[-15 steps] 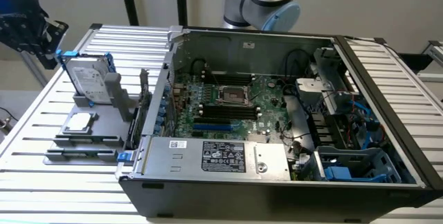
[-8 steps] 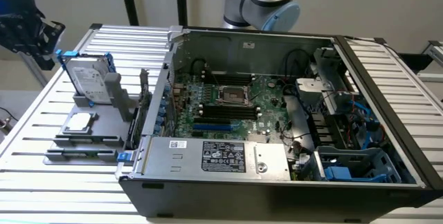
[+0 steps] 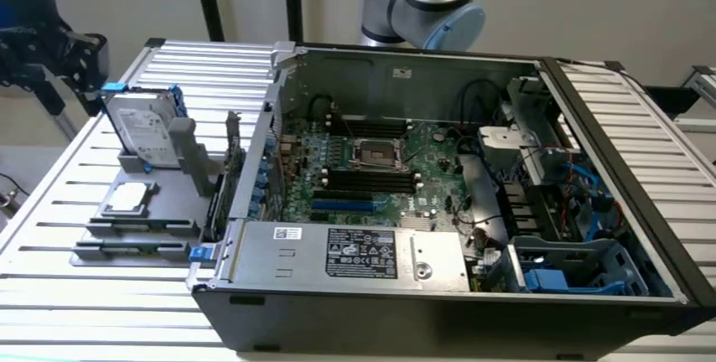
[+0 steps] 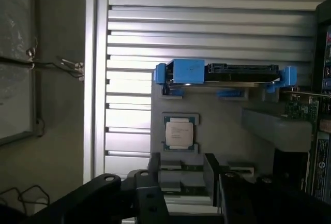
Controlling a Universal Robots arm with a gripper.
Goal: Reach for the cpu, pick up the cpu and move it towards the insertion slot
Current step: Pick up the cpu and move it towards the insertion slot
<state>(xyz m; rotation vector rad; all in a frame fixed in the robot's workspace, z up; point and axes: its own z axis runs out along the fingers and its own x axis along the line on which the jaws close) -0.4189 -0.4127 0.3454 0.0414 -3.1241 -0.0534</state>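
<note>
arm (image 3: pixel 431 2) cropped, gripper (image 4: pixel 182 157) partly cut off

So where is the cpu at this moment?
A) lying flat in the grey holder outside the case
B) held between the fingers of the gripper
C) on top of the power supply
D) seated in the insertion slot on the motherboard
A: the cpu lies flat in the grey holder beside the upright hard drive, outside the case, while the open gripper holds nothing.
</note>
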